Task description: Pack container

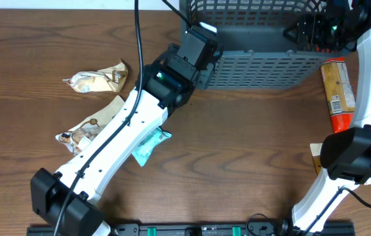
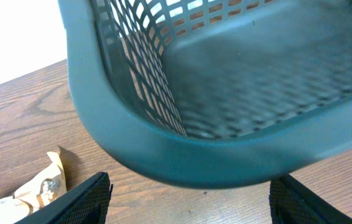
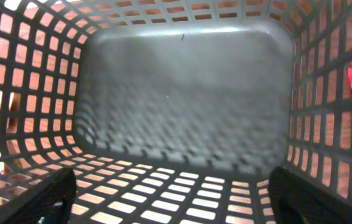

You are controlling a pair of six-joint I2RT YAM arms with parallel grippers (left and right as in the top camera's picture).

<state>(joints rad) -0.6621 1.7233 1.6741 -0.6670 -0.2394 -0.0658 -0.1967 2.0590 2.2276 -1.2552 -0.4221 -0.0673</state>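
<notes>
Container (image 1: 264, 69), empty, at the far edge of the table (image 1: 238, 144); left gripper (image 2: 191, 202) spread wide just outside its near-left corner, right gripper (image 3: 176, 199) spread over its interior; neither grips it, so a nudge from either arm could shove it askew.

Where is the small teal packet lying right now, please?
In the overhead view, the teal packet lies left of centre, partly under the left arm, right of a beige packet.

The container (image 1: 264, 65) looks matt grey-blue plastic, standing on a wood-grain table (image 1: 238, 144).
</notes>
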